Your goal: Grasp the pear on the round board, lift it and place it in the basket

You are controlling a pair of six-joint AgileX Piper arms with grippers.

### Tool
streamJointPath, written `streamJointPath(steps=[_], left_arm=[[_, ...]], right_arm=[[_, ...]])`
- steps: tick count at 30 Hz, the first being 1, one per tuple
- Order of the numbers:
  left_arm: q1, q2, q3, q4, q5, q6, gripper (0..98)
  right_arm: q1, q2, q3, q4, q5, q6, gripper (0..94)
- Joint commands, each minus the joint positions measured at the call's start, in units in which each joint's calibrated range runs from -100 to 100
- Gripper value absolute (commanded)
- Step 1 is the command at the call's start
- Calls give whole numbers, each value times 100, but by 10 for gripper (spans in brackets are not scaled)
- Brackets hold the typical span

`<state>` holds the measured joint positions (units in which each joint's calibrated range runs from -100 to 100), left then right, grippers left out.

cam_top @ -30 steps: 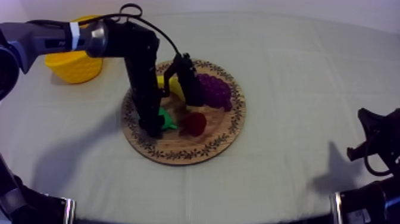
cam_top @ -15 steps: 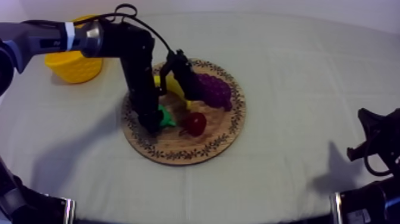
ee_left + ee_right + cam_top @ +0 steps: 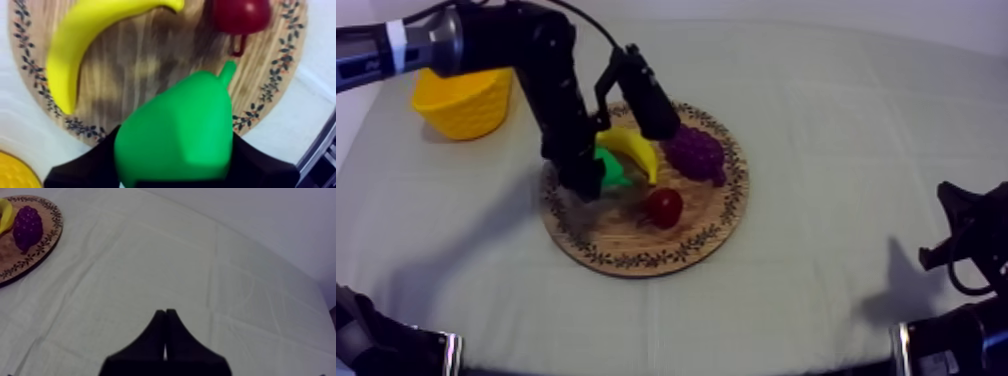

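Grey-white cloth is covering the counter (image 3: 836,150), with the round wooden board (image 3: 708,232) sitting near its middle and the yellow basket (image 3: 461,105) standing apart at the far left. The left claw (image 3: 588,183) is clenching round the green pear (image 3: 180,125), holding it over the board's left part, just beside the banana (image 3: 631,150). The grapes (image 3: 696,152) and the small red fruit (image 3: 662,205) are lying on the board. The right claw (image 3: 165,314) is resting low at the counter's right side, fingers pressed together on nothing.
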<state>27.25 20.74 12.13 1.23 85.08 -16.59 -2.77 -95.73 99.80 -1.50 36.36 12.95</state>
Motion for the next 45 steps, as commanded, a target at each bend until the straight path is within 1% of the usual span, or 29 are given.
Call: streamJointPath(steps=[1, 4, 10, 12, 19, 25, 29, 35, 40, 42, 45], left_arm=[[44, -201, -114, -36, 152, 23, 468], [77, -486, -273, -62, 408, 105, 472], [105, -994, -852, -61, 1168, 310, 492], [114, -1146, -1081, -78, 1321, 350, 493], [119, -1508, -1640, -202, 1462, 475, 487], [3, -1622, -1616, -206, 1470, 715, 501], [-114, -1669, -1624, -138, 1468, 1098, 508], [-242, -1748, -1646, 92, 1460, 2022, 513], [-269, -1819, -1694, 311, 1327, 2656, 508], [-272, -1837, -1696, 347, 1295, 2889, 502], [-273, -1848, -1694, 349, 1242, 3159, 493]], right_arm=[[1, -3, -2, 1, 2, 1, 4], [1, -3, -2, 1, 2, 1, 4], [1, -3, -2, 1, 2, 3, 4], [1, -3, -2, 1, 2, 5, 4], [1, -3, -2, 1, 2, 6, 4], [1, -3, -2, 1, 2, 6, 4], [1, -3, -2, 1, 2, 6, 4], [1, -3, -2, 1, 2, 6, 4], [1, -3, -2, 1, 2, 6, 4], [1, -3, -2, 1, 2, 6, 4], [1, -3, -2, 1, 2, 6, 4]])
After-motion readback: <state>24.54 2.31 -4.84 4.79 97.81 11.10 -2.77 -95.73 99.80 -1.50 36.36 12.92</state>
